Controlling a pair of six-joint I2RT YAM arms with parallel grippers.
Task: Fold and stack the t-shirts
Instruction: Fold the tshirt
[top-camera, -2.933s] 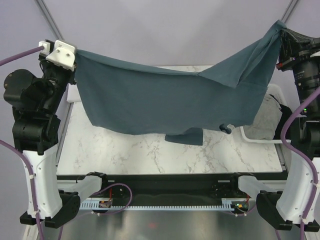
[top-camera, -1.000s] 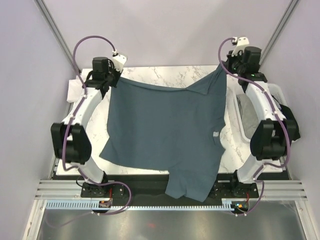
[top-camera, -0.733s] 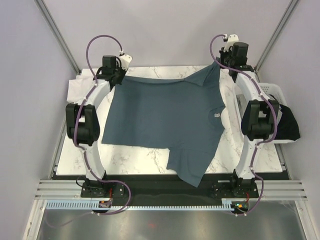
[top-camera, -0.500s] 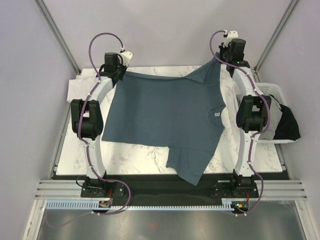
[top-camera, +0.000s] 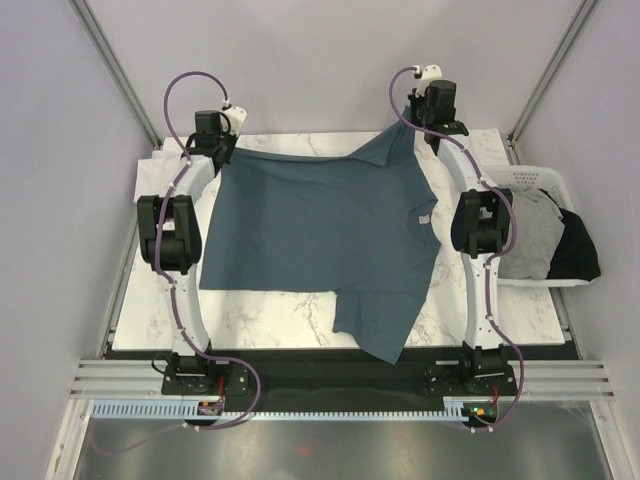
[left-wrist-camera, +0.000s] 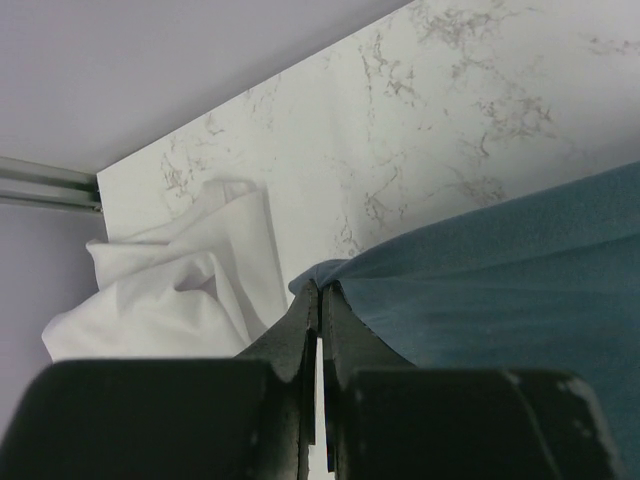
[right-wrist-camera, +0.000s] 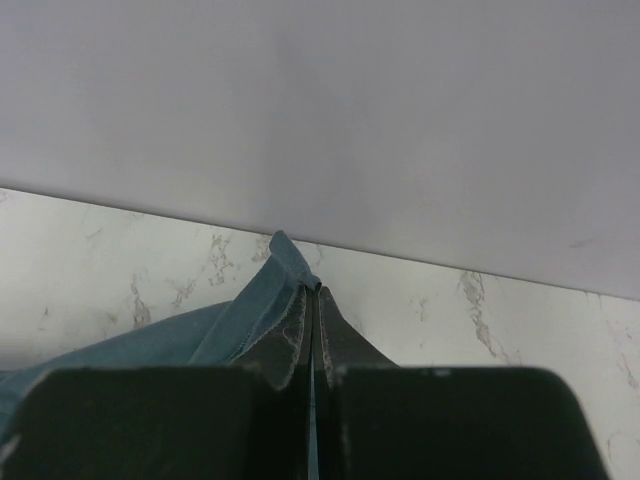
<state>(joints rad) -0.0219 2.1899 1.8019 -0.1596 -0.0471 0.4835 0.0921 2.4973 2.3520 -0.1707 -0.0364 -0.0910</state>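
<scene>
The dark slate-blue cotton t-shirt (top-camera: 320, 235) lies spread over the white marbled tabletop (top-camera: 280, 315). Its neck label faces the robot's right, and its near sleeve droops over the front edge. The left pincer (left-wrist-camera: 320, 300) is clenched on the shirt's far-left corner, low over the tabletop. The right pincer (right-wrist-camera: 313, 298) is likewise clamped on a bunched fold of cloth at the far-right corner, which rises slightly towards it.

The job looks to be at an early stage. This shirt appears laid out for folding, but no fold shows in it and no stack exists anywhere.

Three more garments wait:
- A crumpled white cloth shirt (left-wrist-camera: 190, 275) sits at the far-left edge of the tabletop, just beside the held corner.
- A light grey shirt (top-camera: 530, 235) lies inside the white plastic slatted basket (top-camera: 535, 175) on the right.
- A black shirt (top-camera: 580, 250) hangs over the basket's outer side.

Letting go, squaring the sleeves and making the first fold all seem still to come.
</scene>
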